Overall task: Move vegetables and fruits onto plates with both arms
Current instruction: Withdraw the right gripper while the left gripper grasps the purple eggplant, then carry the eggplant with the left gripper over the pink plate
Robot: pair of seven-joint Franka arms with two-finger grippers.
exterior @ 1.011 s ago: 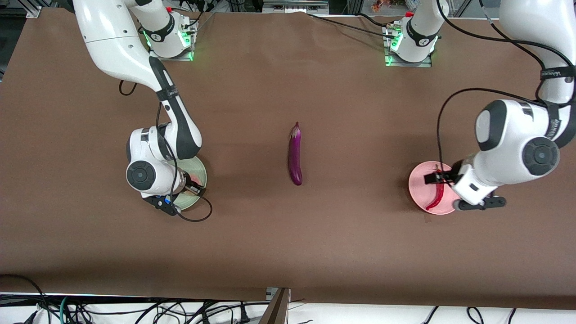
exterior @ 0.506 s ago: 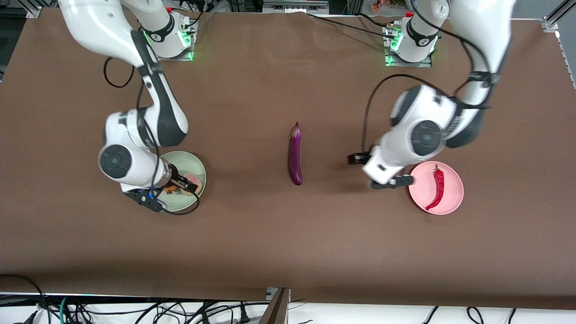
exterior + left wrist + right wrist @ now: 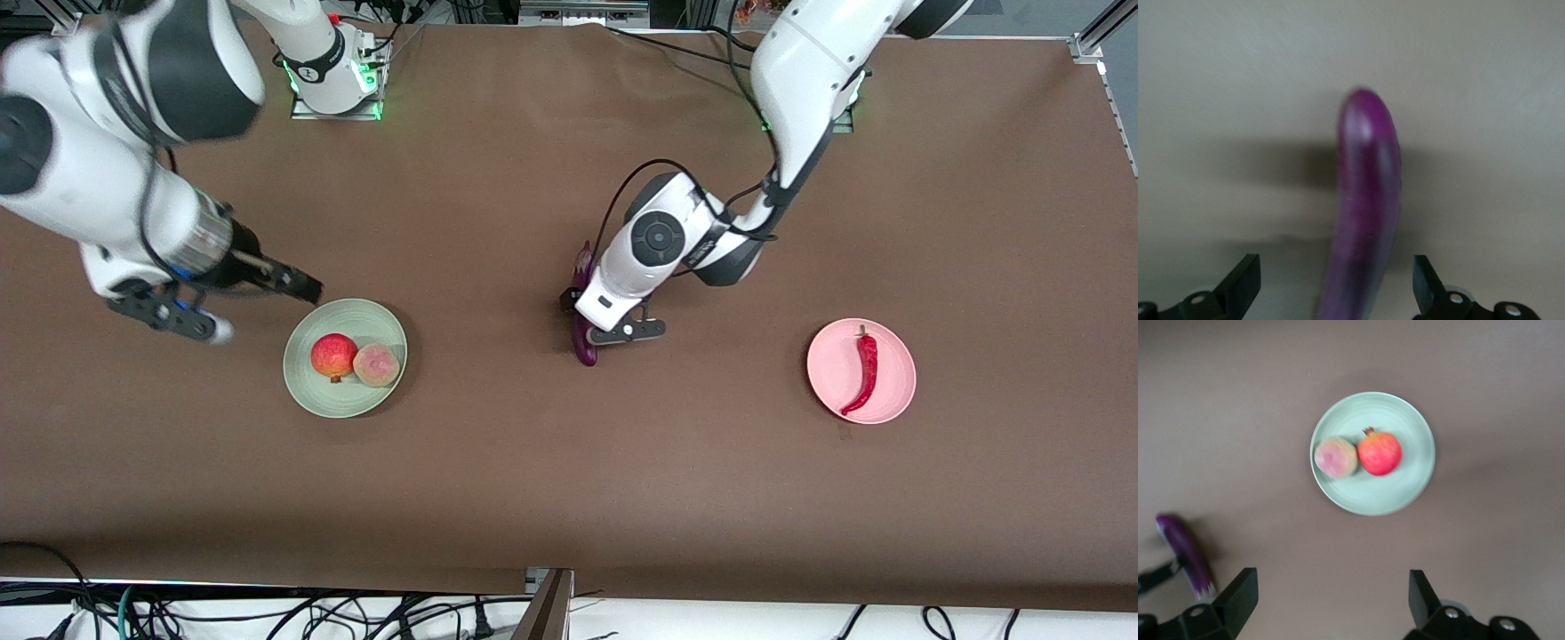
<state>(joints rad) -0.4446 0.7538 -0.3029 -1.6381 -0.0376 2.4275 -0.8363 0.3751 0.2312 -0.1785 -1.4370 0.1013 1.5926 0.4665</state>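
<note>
Two fruits (image 3: 356,360) on green plate (image 3: 307,387); chili (image 3: 864,369) on pink plate (image 3: 898,356).

Brown table (image 3: 551,480), tangled black cables (image 3: 267,613) along its near edge.

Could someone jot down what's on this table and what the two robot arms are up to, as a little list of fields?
green plate: holds pomegranate and peach, side by side
pink plate: holds red chili
eggplant: on the table, between the plates
left gripper: open, fingers either side of the eggplant
right gripper: open, empty, raised above the table beside the green plate
left to do: eggplant not on a plate
</note>
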